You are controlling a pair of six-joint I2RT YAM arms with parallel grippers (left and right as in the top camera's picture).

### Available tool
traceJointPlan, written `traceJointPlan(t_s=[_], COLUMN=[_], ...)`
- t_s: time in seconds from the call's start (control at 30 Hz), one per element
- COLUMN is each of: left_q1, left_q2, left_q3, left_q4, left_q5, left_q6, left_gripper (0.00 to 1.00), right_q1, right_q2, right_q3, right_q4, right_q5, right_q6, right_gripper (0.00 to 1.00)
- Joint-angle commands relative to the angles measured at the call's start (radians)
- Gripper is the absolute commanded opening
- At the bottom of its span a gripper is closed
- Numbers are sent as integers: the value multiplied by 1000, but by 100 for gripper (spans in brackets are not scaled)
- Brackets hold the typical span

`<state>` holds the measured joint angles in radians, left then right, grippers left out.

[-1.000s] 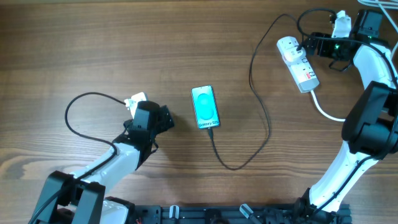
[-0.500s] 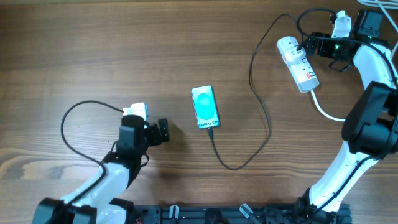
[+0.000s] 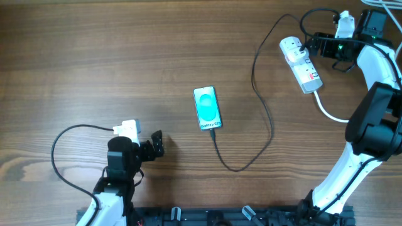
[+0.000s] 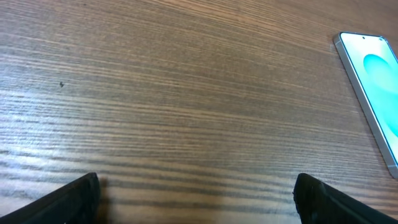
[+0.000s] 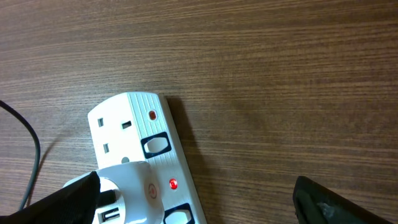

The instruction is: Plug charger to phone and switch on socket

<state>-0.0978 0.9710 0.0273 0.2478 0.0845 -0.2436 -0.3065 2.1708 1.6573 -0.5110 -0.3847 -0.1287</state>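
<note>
The phone [image 3: 207, 108] lies flat mid-table with its teal screen lit; its edge also shows at the right of the left wrist view [image 4: 373, 81]. The black charger cable [image 3: 269, 125] runs from the phone's bottom edge, loops right and goes up to a white adapter [image 5: 130, 186] plugged into the white socket strip [image 3: 300, 63]. A red light [image 5: 173, 183] glows beside the adapter. My right gripper [image 3: 312, 45] is open and hovers over the strip [image 5: 143, 149], holding nothing. My left gripper [image 3: 156, 143] is open and empty, left of the phone and low over the table.
The strip's thick white cord [image 3: 326, 107] curves off under the right arm's elbow. A thin black wire [image 3: 59, 141] loops over the table to the left of my left arm. The wooden table [image 4: 186, 93] shows bare wood in front of the left gripper.
My left arm has drawn back toward the lower left, away from the phone. The right arm, phone, cable and strip have not moved.
</note>
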Motion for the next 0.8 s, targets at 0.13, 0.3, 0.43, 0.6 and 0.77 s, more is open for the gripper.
traceJointPlan(t_s=[0.13,0.3,0.43,0.6,0.77], left_q1=[6,3,-10,-10,-18], left_q2=[-360,-467,-530,-749,-957], left_q3=[-22,-22,-22,-22,-22], left_q4=[-327,-327,-327,-327,-327], left_q5=[-82,-82,-82,-74,-53], left_q6=[6,5,6,5,-2], left_gripper=[100,100,100,100,100], right_q1=[8,8,8,8,8], right_q2=[-18,-18,-18,-18,-18], right_q3=[2,2,2,2,2], right_q4=[2,2,2,2,2], right_q5=[-12,-12,-12,-12,-12], right_q6=[0,0,0,0,1], right_gripper=[100,100,100,100,100])
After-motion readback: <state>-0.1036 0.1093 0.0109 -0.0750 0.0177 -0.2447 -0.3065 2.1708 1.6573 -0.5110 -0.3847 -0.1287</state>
